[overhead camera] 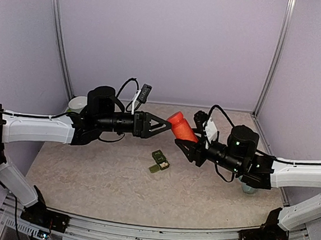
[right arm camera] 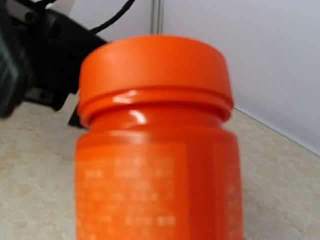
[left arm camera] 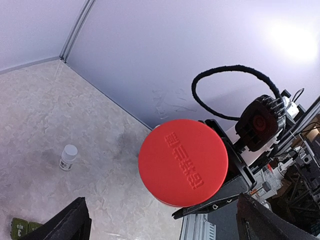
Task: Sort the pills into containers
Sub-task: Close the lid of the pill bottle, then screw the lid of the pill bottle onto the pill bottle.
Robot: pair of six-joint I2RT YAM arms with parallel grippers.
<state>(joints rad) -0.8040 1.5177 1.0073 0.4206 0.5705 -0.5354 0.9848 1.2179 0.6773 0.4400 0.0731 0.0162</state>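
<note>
My right gripper (overhead camera: pixel 185 143) is shut on the body of an orange pill bottle (overhead camera: pixel 181 127), holding it tilted above the table with its cap toward the left arm. The bottle fills the right wrist view (right arm camera: pixel 155 165), where my fingers are hidden. My left gripper (overhead camera: pixel 168 125) is open, and its tips are just short of the cap. In the left wrist view the round red cap (left arm camera: pixel 182 162) faces the camera between my spread fingers (left arm camera: pixel 75 222). The dark green containers (overhead camera: pixel 158 161) lie on the table below the bottle, and their edge shows in the left wrist view (left arm camera: pixel 20 227).
A small white-capped bottle (left arm camera: pixel 68 156) stands on the table away from the back wall. A white bowl (overhead camera: pixel 77 102) sits at the back left behind the left arm. A pale mug (overhead camera: pixel 249 188) is partly hidden under the right arm. Walls enclose the table on three sides.
</note>
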